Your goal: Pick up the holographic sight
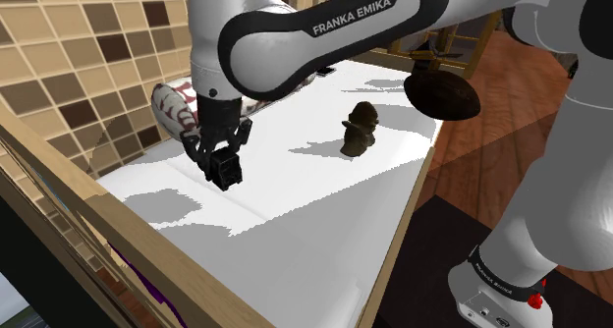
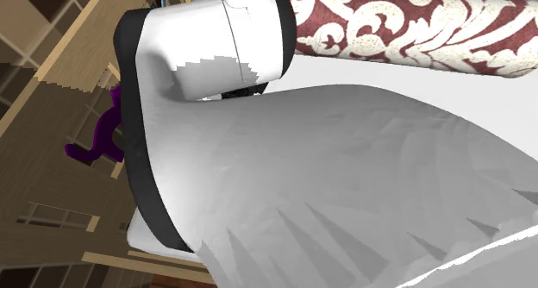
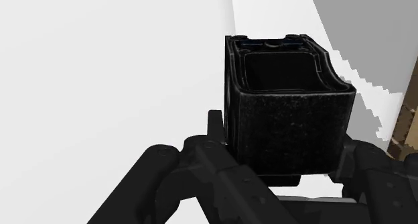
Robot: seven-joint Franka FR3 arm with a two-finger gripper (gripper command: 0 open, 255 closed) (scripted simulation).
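The gripper point(image 1: 222, 167) is clamped on the black holographic sight point(image 3: 288, 115), one finger on each side so the boxy housing cannot slip. The sight hangs over the white surface point(image 1: 324, 208), apparently clear of it; lift judged begun

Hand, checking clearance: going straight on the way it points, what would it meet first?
The black sight that the hand clasps sits right in that line; beyond it, probably the white surface below.
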